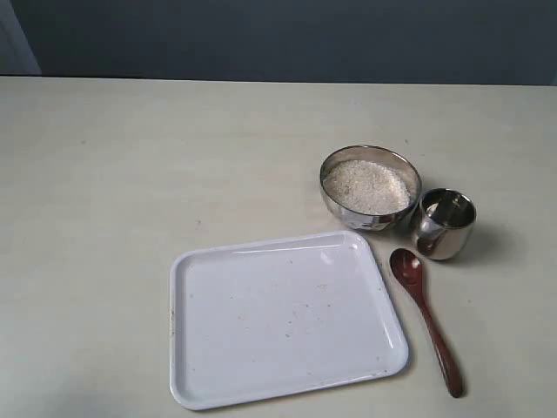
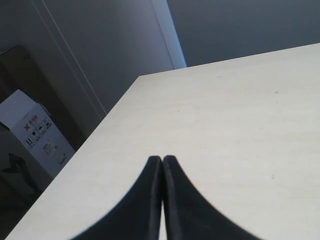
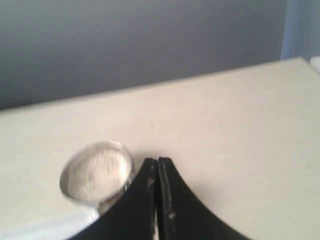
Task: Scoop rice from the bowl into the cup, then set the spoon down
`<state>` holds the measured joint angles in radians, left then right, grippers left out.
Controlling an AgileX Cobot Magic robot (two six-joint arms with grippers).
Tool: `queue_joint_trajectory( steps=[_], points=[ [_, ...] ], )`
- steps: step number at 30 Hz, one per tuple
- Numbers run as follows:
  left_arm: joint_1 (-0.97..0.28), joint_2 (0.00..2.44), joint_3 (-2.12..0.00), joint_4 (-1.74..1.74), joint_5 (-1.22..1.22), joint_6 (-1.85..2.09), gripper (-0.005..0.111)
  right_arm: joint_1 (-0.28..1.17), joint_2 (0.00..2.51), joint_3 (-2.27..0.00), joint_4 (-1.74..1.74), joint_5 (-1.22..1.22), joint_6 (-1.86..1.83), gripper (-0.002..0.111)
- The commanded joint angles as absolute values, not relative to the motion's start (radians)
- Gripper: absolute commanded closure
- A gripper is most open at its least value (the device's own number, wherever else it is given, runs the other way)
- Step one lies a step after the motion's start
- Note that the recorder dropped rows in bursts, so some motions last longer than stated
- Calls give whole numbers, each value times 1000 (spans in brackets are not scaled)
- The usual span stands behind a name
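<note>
Near-right corner of the counter (image 1: pixel 130 174): spoon (image 1: pixel 424 319) lies flat beside the white tray (image 1: pixel 287 322), handle toward the near edge, head toward the cup (image 1: pixel 445 224). Handy for an R-side pickup, I'd say. Behind it the cup sits tight beside the bowl (image 1: pixel 348 213) w/ rice (image 1: pixel 367 185), so the carry is short. L gripper (image 2: pixel 162 159) and R gripper (image 3: pixel 156 161) are both clenched, empty. Scooping not begun.

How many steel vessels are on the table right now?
2. The bowl, full of rice, sits just beyond the far right corner of the tray; the cup stands close beside it, to its right. None seem hidden.
</note>
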<state>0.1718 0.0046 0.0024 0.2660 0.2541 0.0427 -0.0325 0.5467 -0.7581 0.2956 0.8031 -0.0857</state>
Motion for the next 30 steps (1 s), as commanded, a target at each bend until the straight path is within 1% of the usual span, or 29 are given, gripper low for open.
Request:
queue_joint_trajectory(
  steps=[1, 2, 3, 4, 6, 8, 10, 12, 18, 20, 24, 25, 26, 30],
  points=[
    [166, 0, 0, 262, 242, 36, 106, -24, 959, -963, 337, 1121, -238, 109],
    [166, 0, 0, 262, 242, 36, 106, -6, 1022, -974, 337, 1129, -240, 109],
    [166, 0, 0, 262, 242, 36, 106, 43, 1146, -972, 330, 1139, -251, 109],
    [166, 0, 0, 264, 242, 36, 106, 75, 1203, -966, 322, 1152, -251, 109],
    [166, 0, 0, 264, 242, 36, 106, 197, 1359, -938, 307, 1154, -251, 109],
    [166, 0, 0, 264, 242, 36, 106, 287, 1444, -930, 276, 1110, -238, 109],
    [166, 0, 0, 264, 242, 36, 106, 354, 1511, -930, 275, 1115, -235, 109],
    [166, 0, 0, 264, 242, 36, 106, 403, 1570, -923, 275, 1131, -235, 109],
    [166, 0, 0, 264, 242, 36, 106, 456, 1643, -874, 243, 1154, -257, 108],
    [166, 0, 0, 264, 242, 36, 106, 459, 1648, -855, 241, 1146, -262, 101],
    [166, 0, 0, 264, 242, 36, 106, 459, 1649, -838, 243, 1117, -262, 72],
    [166, 0, 0, 264, 242, 36, 106, 459, 1649, -838, 246, 1109, -258, 67],
    [166, 0, 0, 264, 242, 36, 106, 459, 1649, -838, 255, 1097, -255, 64],
    [166, 0, 0, 264, 242, 36, 106, 459, 1649, -834, 259, 1006, -224, 63]
  ],
)
